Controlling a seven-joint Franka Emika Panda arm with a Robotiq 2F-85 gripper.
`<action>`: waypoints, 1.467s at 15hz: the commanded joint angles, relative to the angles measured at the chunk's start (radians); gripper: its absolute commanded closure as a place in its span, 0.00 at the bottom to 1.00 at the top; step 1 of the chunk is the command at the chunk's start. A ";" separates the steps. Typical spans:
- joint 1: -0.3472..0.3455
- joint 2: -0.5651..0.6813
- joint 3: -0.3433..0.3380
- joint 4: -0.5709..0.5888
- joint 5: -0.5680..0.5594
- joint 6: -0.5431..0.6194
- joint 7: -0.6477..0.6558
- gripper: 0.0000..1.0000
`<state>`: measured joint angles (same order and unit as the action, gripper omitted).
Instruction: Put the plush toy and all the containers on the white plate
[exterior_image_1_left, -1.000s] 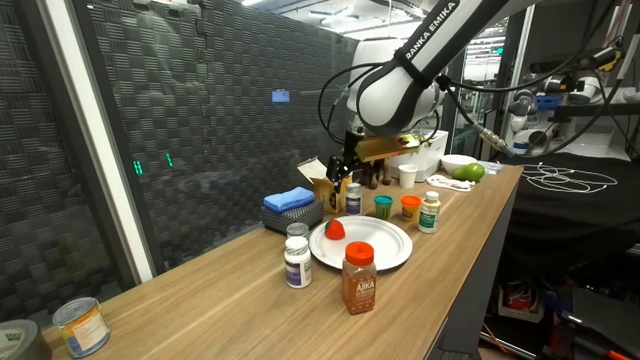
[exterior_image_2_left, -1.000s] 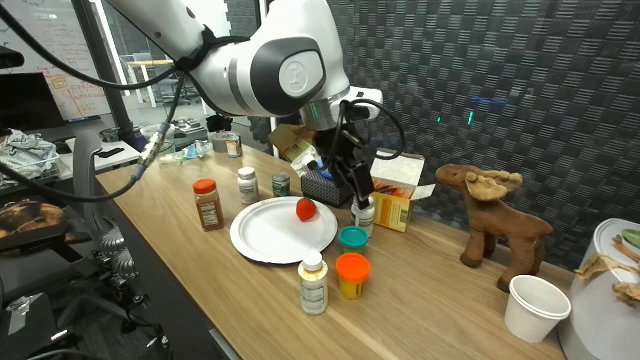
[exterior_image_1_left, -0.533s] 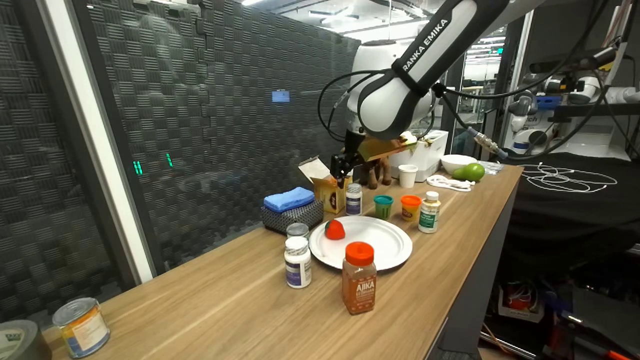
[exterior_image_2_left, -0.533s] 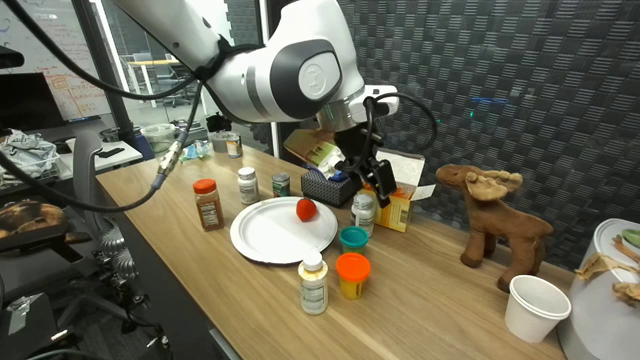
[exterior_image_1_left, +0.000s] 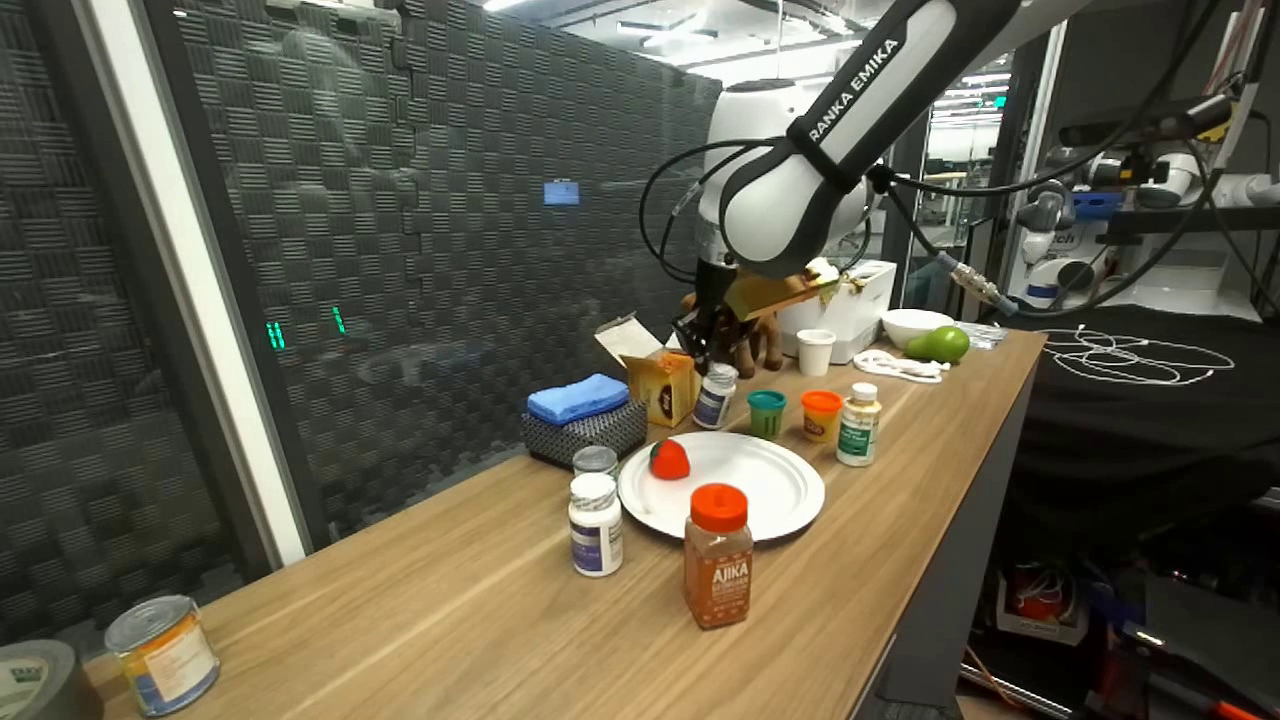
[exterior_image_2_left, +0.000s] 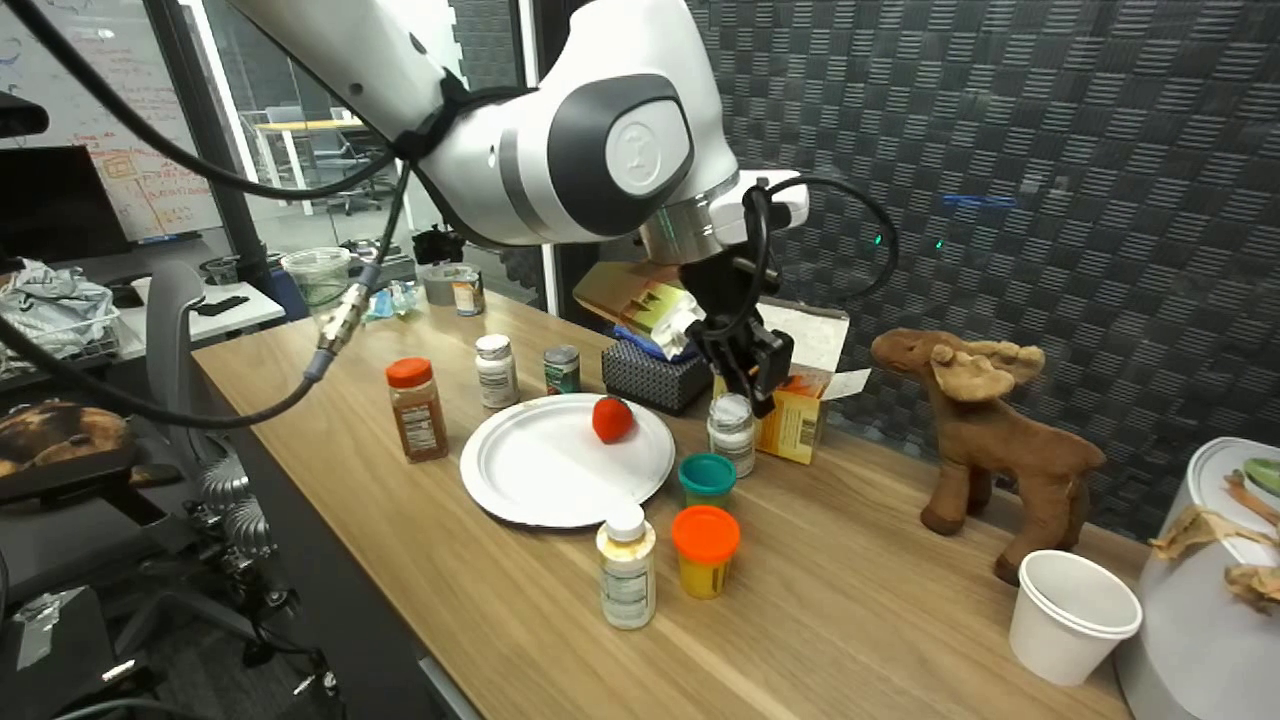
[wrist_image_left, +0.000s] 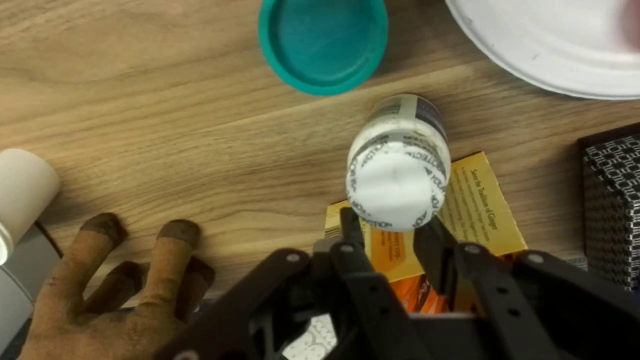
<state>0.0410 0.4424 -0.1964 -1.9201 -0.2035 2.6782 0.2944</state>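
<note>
On a wood-grained counter (exterior_image_1_left: 480, 600) along a wall of dark textured panels (exterior_image_2_left: 1000, 180), with a whiteboard (exterior_image_2_left: 110, 130) and an office chair (exterior_image_2_left: 175, 340) beyond in an exterior view. Around a round white plate (exterior_image_1_left: 755, 490) with a red object (exterior_image_1_left: 670, 460) on it: a red-lidded jar (exterior_image_1_left: 718, 570), a white pill bottle (exterior_image_1_left: 597, 530), a grey-lidded container (exterior_image_2_left: 562, 372), a teal-lidded tub (exterior_image_1_left: 767, 415), an orange-lidded tub (exterior_image_1_left: 820, 418) and a white-capped bottle (exterior_image_1_left: 858, 430), upright on the wood, off the plate. Near the plate, just beside an open yellow carton (exterior_image_2_left: 795, 428): a second pill bottle (wrist_image_left: 397, 185), tilted, with the black gripper (wrist_image_left: 390, 222) at the rim of its cap. Jaws partly apart there in the wrist view; impossible to tell between a grasp on the cap and a mere touch. Farther along the counter, on its legs: a brown plush moose (exterior_image_2_left: 1010, 445), next to white paper cups (exterior_image_2_left: 1060, 635). On the carton's other side, a patterned box (exterior_image_1_left: 590, 435) under a blue cloth (exterior_image_1_left: 578, 398). Between plate and moose in an exterior view: the tilted bottle, the carton and the teal-lidded tub. Largely hidden behind the arm (exterior_image_1_left: 790, 205) in an exterior view, and cut off in the wrist view: the moose. Mostly lost behind the white pill bottle in an exterior view: the grey-lidded container.
</note>
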 joint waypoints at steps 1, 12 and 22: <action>-0.018 -0.005 0.039 0.015 0.042 -0.036 -0.052 0.34; -0.008 0.005 0.039 0.023 0.039 -0.103 -0.032 0.00; 0.006 -0.015 0.012 0.028 0.013 -0.106 0.024 0.73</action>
<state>0.0380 0.4461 -0.1696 -1.9048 -0.1812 2.5785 0.2892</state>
